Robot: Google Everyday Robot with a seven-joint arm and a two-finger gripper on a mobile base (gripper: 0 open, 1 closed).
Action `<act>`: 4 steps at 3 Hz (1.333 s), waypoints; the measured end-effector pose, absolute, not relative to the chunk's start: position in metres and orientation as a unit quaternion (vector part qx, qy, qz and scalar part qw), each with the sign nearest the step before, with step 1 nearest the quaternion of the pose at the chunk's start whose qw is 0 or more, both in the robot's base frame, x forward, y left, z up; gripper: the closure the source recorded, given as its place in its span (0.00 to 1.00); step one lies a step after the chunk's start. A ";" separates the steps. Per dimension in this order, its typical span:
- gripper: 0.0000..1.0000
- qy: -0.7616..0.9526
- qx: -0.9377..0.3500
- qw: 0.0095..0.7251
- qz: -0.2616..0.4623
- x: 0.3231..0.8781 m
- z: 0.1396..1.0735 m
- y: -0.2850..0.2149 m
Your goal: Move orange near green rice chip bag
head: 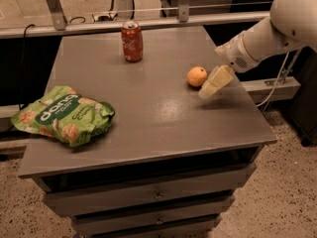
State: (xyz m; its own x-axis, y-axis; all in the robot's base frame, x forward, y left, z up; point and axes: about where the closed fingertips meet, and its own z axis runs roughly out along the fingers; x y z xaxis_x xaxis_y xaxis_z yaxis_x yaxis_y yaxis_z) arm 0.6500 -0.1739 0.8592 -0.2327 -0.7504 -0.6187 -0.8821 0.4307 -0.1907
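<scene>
The orange (197, 76) sits on the grey table top (148, 108), right of centre. My gripper (214, 83) hangs just right of the orange, low over the table, at the end of the white arm (267, 31) that comes in from the upper right. It is not holding anything. The green rice chip bag (63, 115) lies crinkled at the table's left front edge, far from the orange.
A red soda can (132, 41) stands upright near the table's back edge, left of the orange. Drawers (153, 197) sit below the table top. A metal rail (124, 24) runs behind the table.
</scene>
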 end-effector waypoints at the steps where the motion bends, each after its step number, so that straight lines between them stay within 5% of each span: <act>1: 0.00 0.780 -0.503 0.339 0.153 0.662 0.853 -0.164; 4: 0.65 0.773 -0.472 0.353 0.234 0.665 0.857 -0.155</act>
